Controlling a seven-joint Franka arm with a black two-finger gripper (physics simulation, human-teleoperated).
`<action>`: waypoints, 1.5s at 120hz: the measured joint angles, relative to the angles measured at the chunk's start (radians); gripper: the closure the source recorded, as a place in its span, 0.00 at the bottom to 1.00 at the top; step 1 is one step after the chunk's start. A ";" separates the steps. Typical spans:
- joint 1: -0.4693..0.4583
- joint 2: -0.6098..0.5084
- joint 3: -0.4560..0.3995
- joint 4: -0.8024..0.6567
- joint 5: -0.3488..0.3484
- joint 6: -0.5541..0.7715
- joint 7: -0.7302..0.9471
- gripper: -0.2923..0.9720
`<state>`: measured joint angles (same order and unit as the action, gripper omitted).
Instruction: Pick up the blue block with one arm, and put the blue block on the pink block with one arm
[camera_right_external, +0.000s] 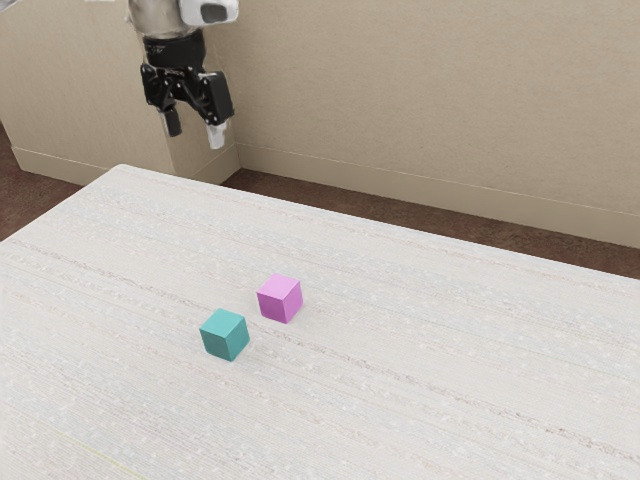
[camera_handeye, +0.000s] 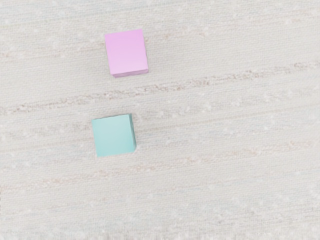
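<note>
**Blue block (camera_right_external: 224, 334) resting on table; gripper (camera_right_external: 195, 133) raised, holding nothing**

Table (camera_right_external: 450, 400): a pale, wood-grained top is recorded, with both blocks standing on it. A beige wall (camera_right_external: 420, 90) and a strip of brown floor (camera_right_external: 400, 210) are seen behind the pink block (camera_right_external: 279, 298), beyond the table's far edge.

Gripper: the black two-finger gripper is noted high above the table and well apart from the pink block, toward the exterior view's upper left of it. The jaws are held apart with nothing between them, and the fingers are pointed downward.

Pink block: it is seen flat on the table with one corner turned toward the exterior camera. Nothing is stacked on it.

Blue block: its tint is read as teal-blue. It sits flat on the table, near the pink block but not touching it, with a strip of bare table between the two. In the exterior view it is placed to the exterior view's left of the pink block and nearer the camera. In the wrist view both blocks are seen from above, the blue block (camera_handeye: 114, 135) apart from the pink block (camera_handeye: 126, 52) and turned slightly differently from it.
</note>
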<state>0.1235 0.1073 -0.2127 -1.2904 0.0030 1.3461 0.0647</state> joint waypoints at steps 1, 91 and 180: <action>0.003 -0.018 0.000 -0.033 0.000 0.009 0.002 0.23; 0.064 -0.046 0.056 -0.829 -0.008 0.726 0.090 0.23; 0.049 0.157 0.078 -0.809 0.006 0.940 0.127 0.23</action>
<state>0.1724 0.2639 -0.1350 -2.0993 0.0090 2.2866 0.1917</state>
